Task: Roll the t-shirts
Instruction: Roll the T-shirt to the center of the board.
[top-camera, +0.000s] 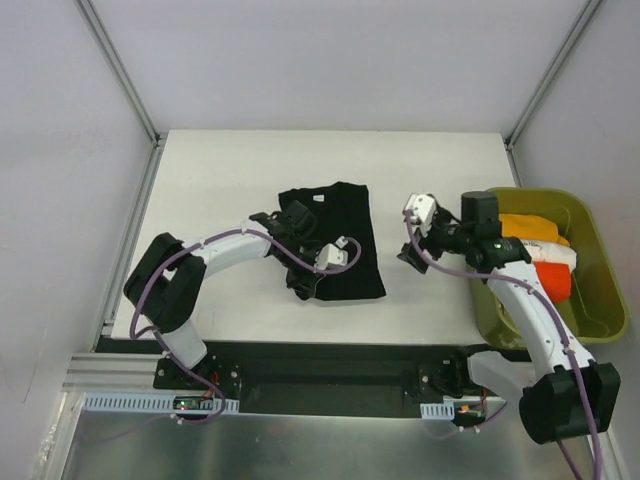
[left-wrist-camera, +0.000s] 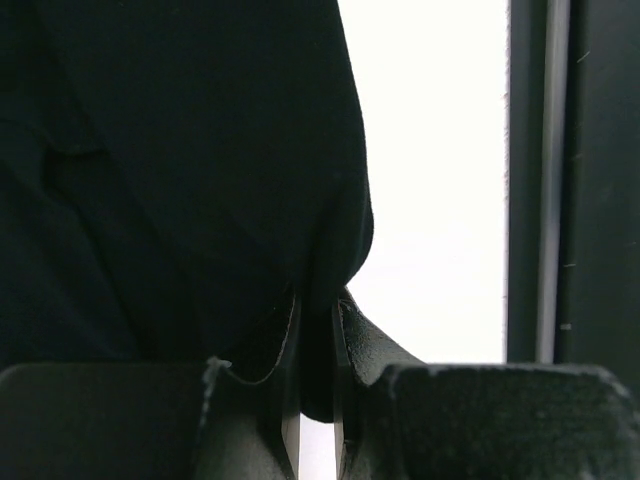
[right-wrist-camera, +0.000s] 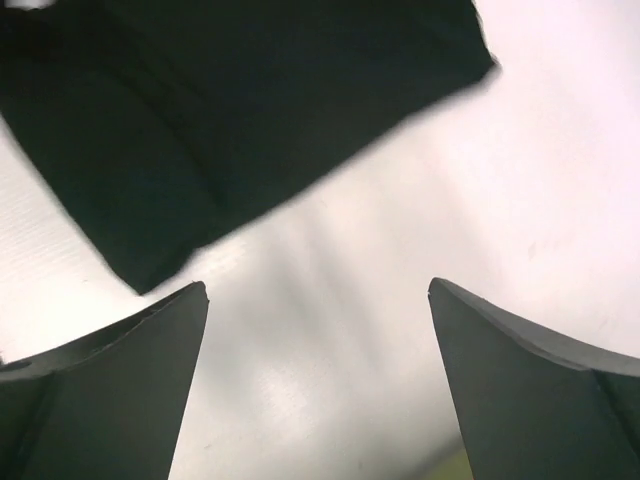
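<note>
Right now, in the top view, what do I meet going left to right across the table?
black t-shirt → right hand, open → olive-yellow bin holding shirt bundles. The left hand, pinching the shirt, overlaps it, so it is left out.

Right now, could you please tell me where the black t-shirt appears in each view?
Top external: black t-shirt at the table's centre.
Left wrist: black t-shirt fills the left half, a fold pinched in the left gripper.
Right wrist: black t-shirt at upper left, beyond the open right gripper.
Shared landmark: the white table.
</note>
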